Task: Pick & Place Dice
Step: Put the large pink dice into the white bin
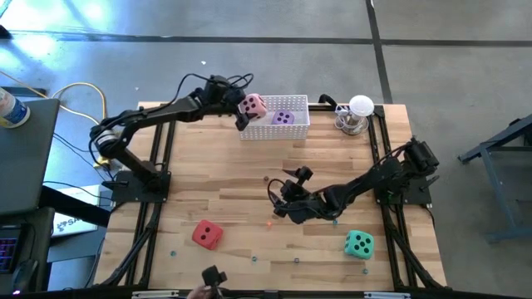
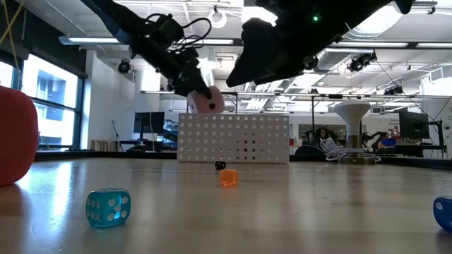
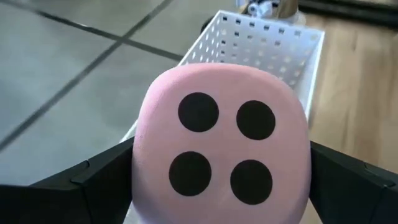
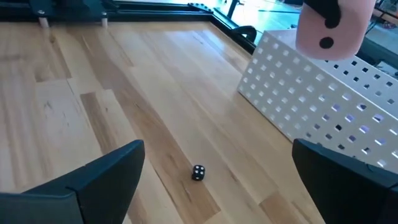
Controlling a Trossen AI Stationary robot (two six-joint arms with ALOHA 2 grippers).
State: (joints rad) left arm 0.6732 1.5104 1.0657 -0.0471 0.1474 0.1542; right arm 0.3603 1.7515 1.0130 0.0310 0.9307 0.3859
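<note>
Red die: sitting near the counter's front-left corner, untouched. Left tool: pinching the pink die, fingers set wide against its sides, hanging over the left end of the white basket at the back edge. Purple die: lying inside that basket. Right tool: hovering mid-counter, fingers spread, holding nothing. Teal-green die: resting near the front-right corner. Step in hand: placing pink; next, spreading over the basket.
</note>
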